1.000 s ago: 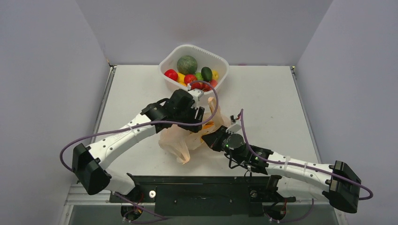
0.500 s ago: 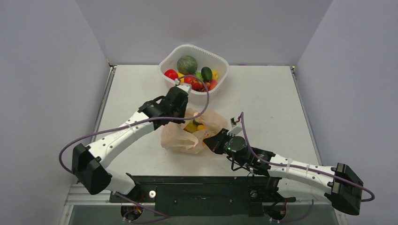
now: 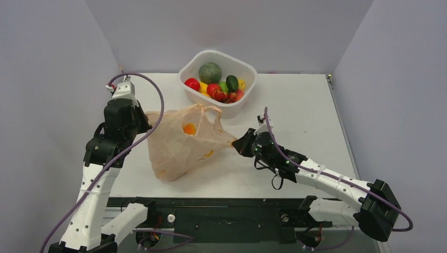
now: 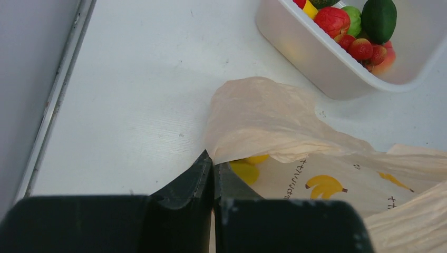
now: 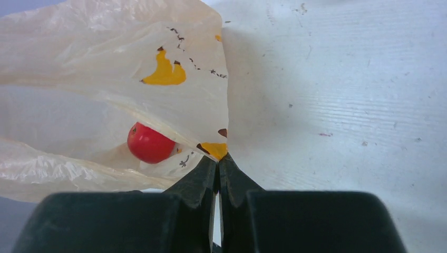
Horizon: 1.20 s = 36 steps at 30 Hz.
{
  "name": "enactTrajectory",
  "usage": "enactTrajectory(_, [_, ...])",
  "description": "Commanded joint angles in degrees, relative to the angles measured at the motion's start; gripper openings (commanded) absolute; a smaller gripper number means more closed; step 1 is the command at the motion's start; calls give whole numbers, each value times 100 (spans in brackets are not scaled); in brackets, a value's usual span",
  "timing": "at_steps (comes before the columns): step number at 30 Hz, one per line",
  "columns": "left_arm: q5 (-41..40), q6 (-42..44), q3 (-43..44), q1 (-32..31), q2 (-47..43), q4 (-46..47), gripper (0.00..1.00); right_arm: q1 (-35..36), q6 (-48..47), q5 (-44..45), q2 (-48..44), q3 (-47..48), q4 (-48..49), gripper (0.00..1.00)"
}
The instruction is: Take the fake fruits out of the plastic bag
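Note:
The peach plastic bag (image 3: 176, 145) is stretched out between both grippers on the table. My left gripper (image 3: 147, 119) is shut on the bag's left rim (image 4: 263, 113), and in the left wrist view the jaws (image 4: 213, 162) pinch the film. My right gripper (image 3: 236, 143) is shut on the bag's right corner (image 5: 213, 150). An orange fake fruit (image 3: 188, 128) shows through the bag's open mouth. In the right wrist view a red fake fruit (image 5: 149, 143) lies inside the bag (image 5: 105, 63). Loop handles (image 3: 206, 109) stand up at the far side.
A white tub (image 3: 248, 71) stands at the back centre, holding a dark-green melon (image 3: 210, 71) and several small red, yellow and green fruits. Its near wall (image 4: 311, 50) shows in the left wrist view. The table's left rail (image 4: 58, 100) runs close to the left arm.
My left gripper shut on the bag's rim and swung far to the left, pulling the crumpled bag out wide. My right gripper, still shut on the bag, shifted slightly back.

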Motion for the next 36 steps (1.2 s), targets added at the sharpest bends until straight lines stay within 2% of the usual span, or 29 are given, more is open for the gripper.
enactTrajectory(1, [280, -13, -129, 150, -206, 67, 0, -52, -618, -311, 348, 646, -317, 0])
enactTrajectory(8, [1301, -293, -866, 202, -339, 643, 0, -213, -1039, -271, 1002, 583, -415, 0])
enactTrajectory(13, [2041, -474, -1093, 205, -401, 910, 0, -220, -1757, -184, 1079, 863, -1128, 0])
enactTrajectory(16, [2272, -631, -1257, 208, -531, 1010, 0, -210, -2168, -21, 697, 1166, -1602, 22])
enactTrajectory(17, [2341, -725, -1295, 210, -553, 1098, 0, -208, -2225, 48, 499, 1253, -1851, 33])
enactTrajectory(18, [2483, -830, -1364, 205, -593, 1148, 0, -210, -2332, 79, 380, 1416, -1981, 38])
enactTrajectory(19, [2543, -881, -1427, 208, -606, 1244, 0, -209, -2386, 95, 152, 1505, -2190, 49])
enactTrajectory(20, [2643, -975, -1451, 211, -626, 1287, 0, -204, -2532, 76, 30, 1657, -2326, 55])
enactTrajectory(21, [2680, -1015, -1495, 211, -631, 1358, 0, -197, -2605, -66, -221, 1727, -2363, 64])
enactTrajectory(23, [2752, -1093, -1515, 209, -629, 1428, 0, -190, -2866, -603, -528, 1925, -2403, 74])
enactTrajectory(27, [2810, -1102, -1468, 205, -612, 1389, 0, -173, -3174, -1810, -753, 2410, -2345, 82])
enactTrajectory(32, [2782, -1104, -1468, 204, -705, 1325, 0, -201, -3115, -2031, -375, 3106, -2182, 86])
enactTrajectory(36, [2774, -1095, -1474, 209, -693, 1285, 0, -258, -3313, -2224, 327, 3802, -2195, 87])
